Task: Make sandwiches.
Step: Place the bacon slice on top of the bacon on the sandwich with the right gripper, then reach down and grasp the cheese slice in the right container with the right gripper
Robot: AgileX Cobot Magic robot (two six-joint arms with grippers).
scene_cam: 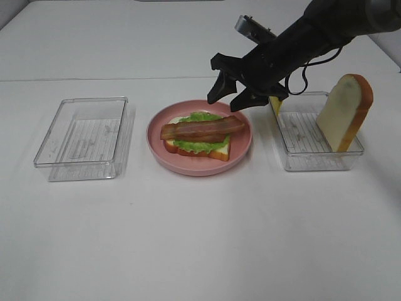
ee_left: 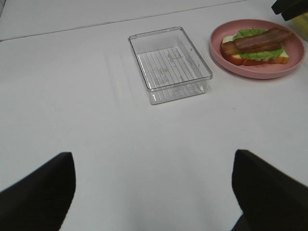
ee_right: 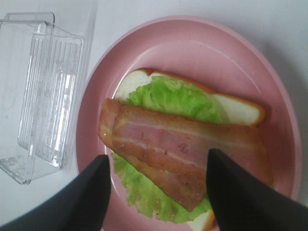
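Partly done: bread (scene_cam: 219,152), lettuce (scene_cam: 200,116), bacon (scene_cam: 203,129) stacked on plate (scene_cam: 200,170). Remaining: cheese (scene_cam: 274,104), top bread slice (scene_cam: 343,113), both at right tray (scene_cam: 313,164). Wide, empty: right end effector (scene_cam: 225,102) above bacon, left end effector (ee_left: 154,192) near-left.

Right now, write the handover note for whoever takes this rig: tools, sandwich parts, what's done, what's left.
Left tool: open, empty, over bare table.
Right tool: open, empty, above the bacon.
On the pink plate: bottom bread slice, lettuce, bacon on top.
In the right tray: second bread slice standing, leaning; yellow cheese at its far corner, mostly hidden by the arm.
Done: bread, lettuce and bacon stacked.
Left: probably the cheese, then the top slice.
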